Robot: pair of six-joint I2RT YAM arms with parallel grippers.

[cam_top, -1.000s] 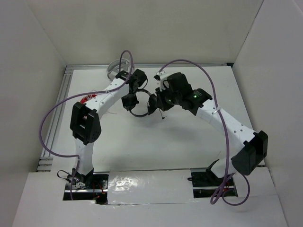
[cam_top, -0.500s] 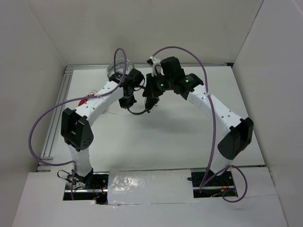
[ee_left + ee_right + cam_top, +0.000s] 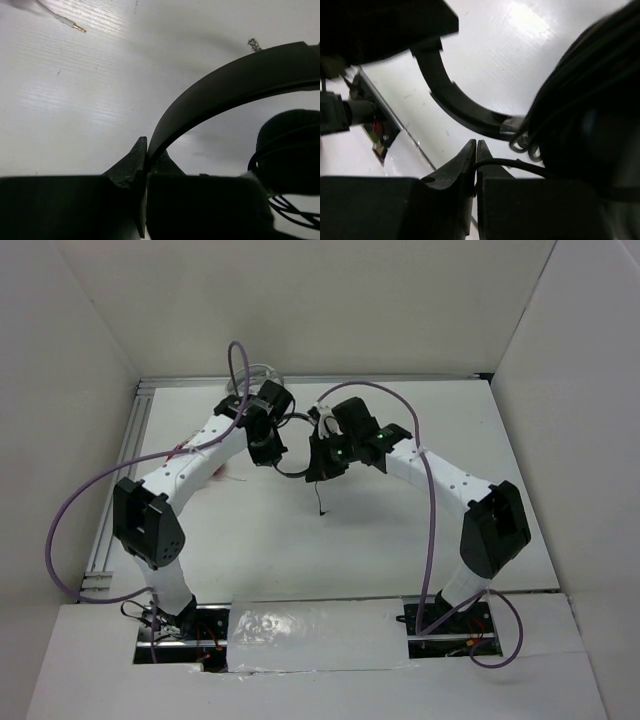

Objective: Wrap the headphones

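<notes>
The black headphones [image 3: 292,465] hang between my two grippers at the back middle of the table. My left gripper [image 3: 268,447] is shut on the thin black headband [image 3: 215,90]; one round earcup [image 3: 290,150] shows at the right of the left wrist view. My right gripper [image 3: 322,462] is shut on the thin black cable [image 3: 520,164], which runs from its jaws to the cable loops wound around the earcup [image 3: 590,110]. The headband [image 3: 455,100] also shows in the right wrist view. A loose cable end [image 3: 320,502] hangs below the right gripper.
Grey-white headphones [image 3: 250,375] lie at the back behind the left arm. A red item [image 3: 215,468] lies under the left arm. A white cable's gold plug [image 3: 70,24] lies on the table. White walls close in on three sides.
The left gripper rose a little with the headphones. The right gripper swung around the earcup and came back down, carrying the cable; the loose end now hangs lower.
</notes>
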